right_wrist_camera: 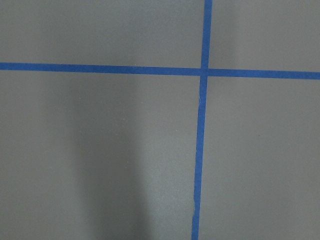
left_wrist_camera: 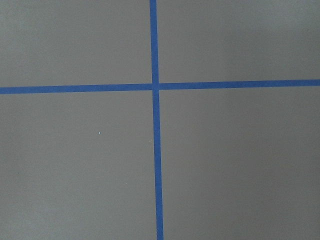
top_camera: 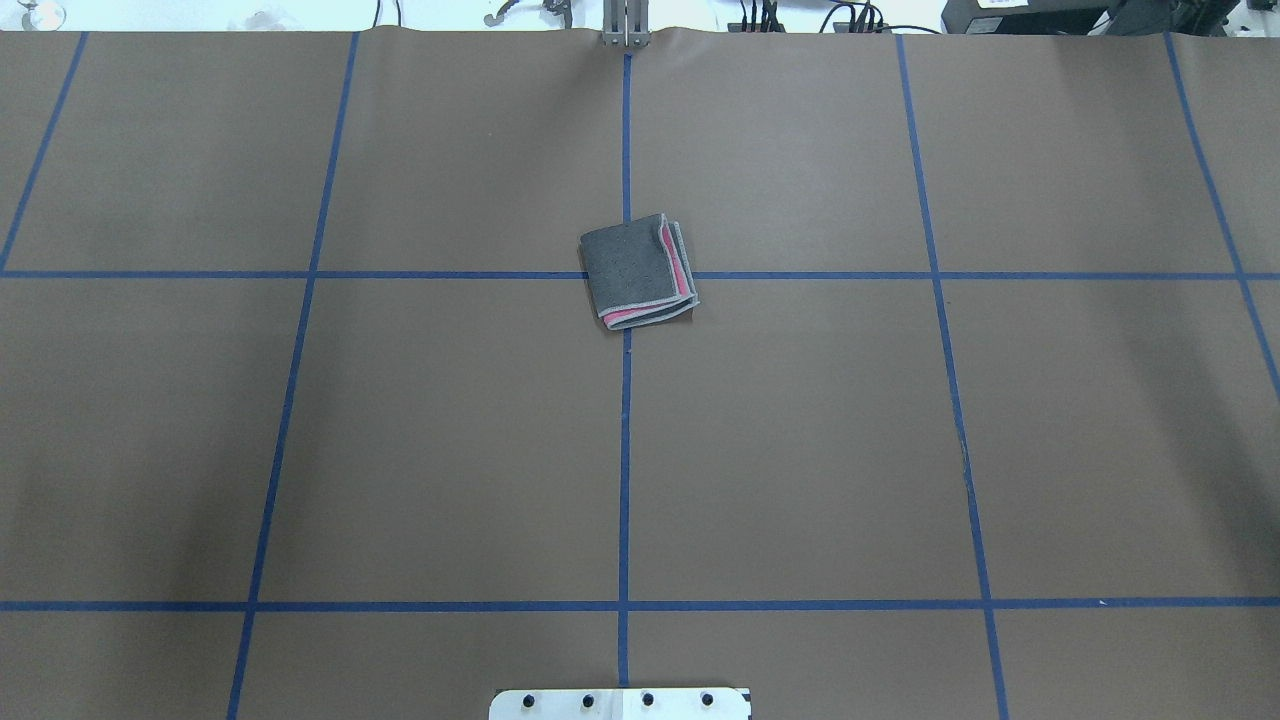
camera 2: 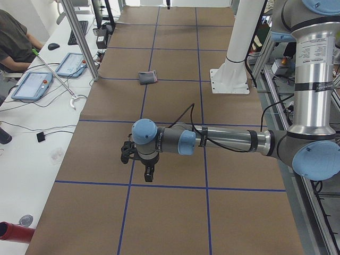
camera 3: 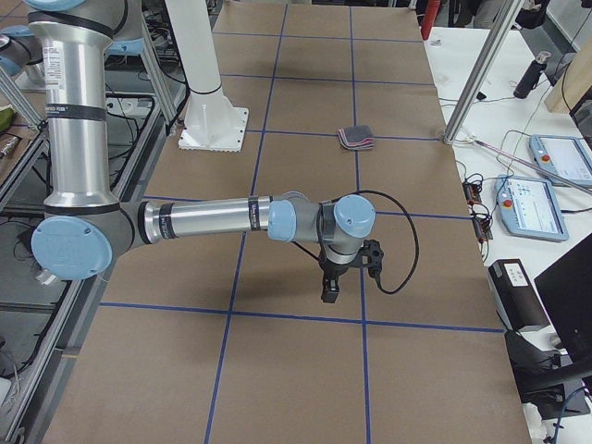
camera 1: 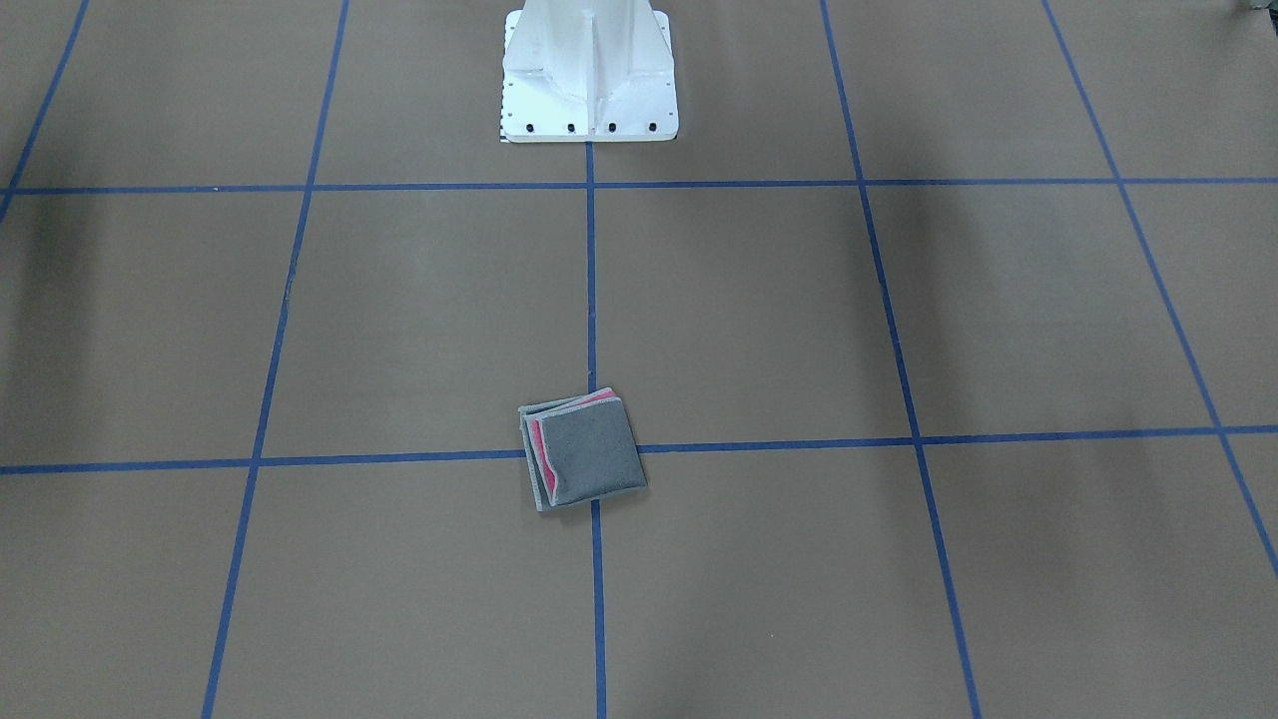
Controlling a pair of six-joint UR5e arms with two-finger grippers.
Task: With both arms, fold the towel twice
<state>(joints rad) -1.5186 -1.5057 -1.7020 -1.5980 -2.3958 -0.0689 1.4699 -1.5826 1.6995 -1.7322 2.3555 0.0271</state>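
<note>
The towel lies folded into a small square on the brown table, grey face up, with pink layers showing along two edges. It sits on a blue tape crossing at mid-table. Both arms are far from it, out toward the table's ends. The left gripper points down over the table in the exterior left view, where the towel lies well beyond it. The right gripper hangs likewise in the exterior right view, short of the towel. I cannot tell whether either gripper is open or shut. Both wrist views show only table and tape.
The white pedestal base stands at the robot's side of the table. Blue tape lines grid the brown surface. A side desk with tablets and a seated person runs along the far edge, with metal frame posts there.
</note>
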